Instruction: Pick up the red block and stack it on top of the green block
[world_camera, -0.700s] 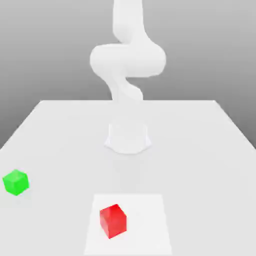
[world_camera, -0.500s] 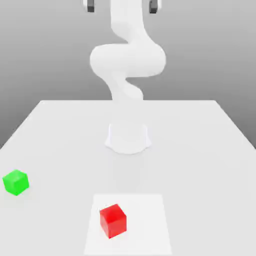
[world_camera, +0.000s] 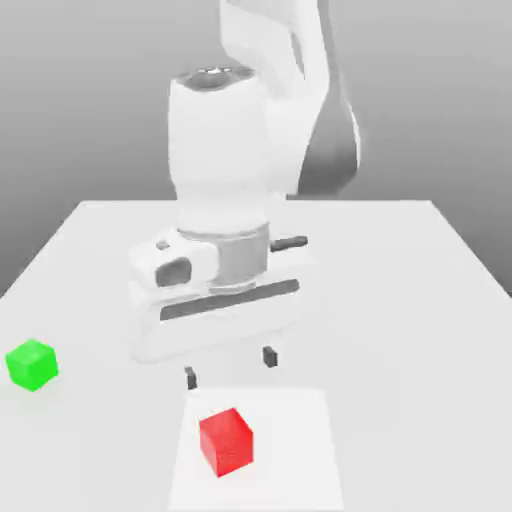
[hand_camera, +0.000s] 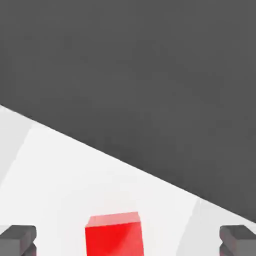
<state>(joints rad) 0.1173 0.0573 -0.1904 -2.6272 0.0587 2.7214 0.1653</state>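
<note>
The red block (world_camera: 226, 441) rests on a pale square patch (world_camera: 290, 450) near the table's front edge. In the hand view the red block (hand_camera: 114, 234) lies between the two dark fingertips. My gripper (world_camera: 230, 366) hangs open just above and behind the red block, fingers (world_camera: 191, 377) wide apart with nothing between them. The green block (world_camera: 32, 363) sits alone on the table at the exterior view's left, well apart from the gripper.
The white table (world_camera: 400, 300) spreads around both blocks. The arm's bulky white hand and wrist (world_camera: 222, 250) loom over the table's middle. Beyond the table's edge (hand_camera: 125, 162) in the hand view is dark grey background.
The arm has swung down and forward; the hand now fills the middle of the exterior view with its open fingers just above the red block. Both blocks stay put.
</note>
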